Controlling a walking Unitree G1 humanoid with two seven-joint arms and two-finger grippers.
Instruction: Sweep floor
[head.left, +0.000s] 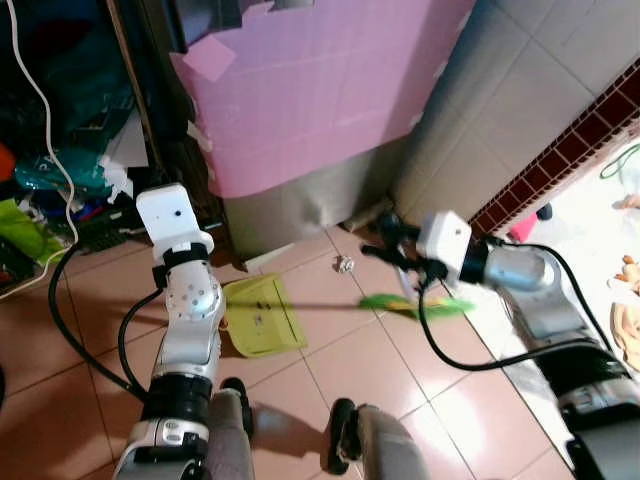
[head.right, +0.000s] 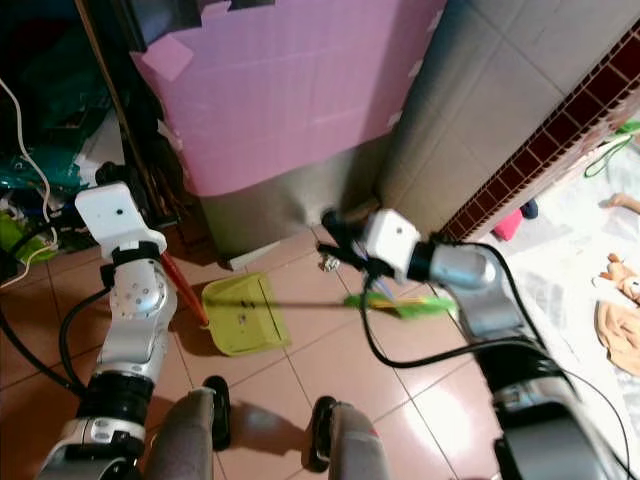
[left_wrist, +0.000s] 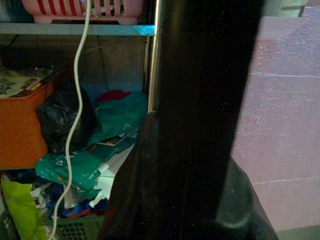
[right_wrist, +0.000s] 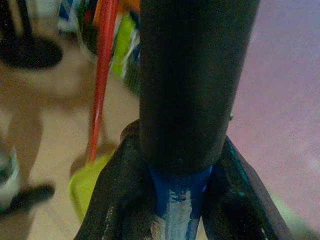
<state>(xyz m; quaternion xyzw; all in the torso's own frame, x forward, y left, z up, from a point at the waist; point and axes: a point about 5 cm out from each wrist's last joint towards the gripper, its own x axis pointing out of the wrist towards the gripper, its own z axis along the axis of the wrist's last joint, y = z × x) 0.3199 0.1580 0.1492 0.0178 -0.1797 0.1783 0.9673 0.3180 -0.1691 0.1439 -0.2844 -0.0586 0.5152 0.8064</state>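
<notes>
- My right end effector (head.right: 335, 235) is clenched on the blue broom handle (right_wrist: 177, 210); its green bristles (head.right: 415, 305) trail beneath my wrist.
- The dustpan (head.right: 245, 315) lies on the floor (head.right: 300, 375) beside my left end effector (left_wrist: 200, 150), whose grip I cannot tell.
- A small scrap (head.right: 327, 263) sits just below my right end effector.

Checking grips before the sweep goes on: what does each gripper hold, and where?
The right gripper clamps the green-bristled broom by its blue handle. The left gripper seems to hold the yellow-green plastic dustpan by its red handle.
</notes>
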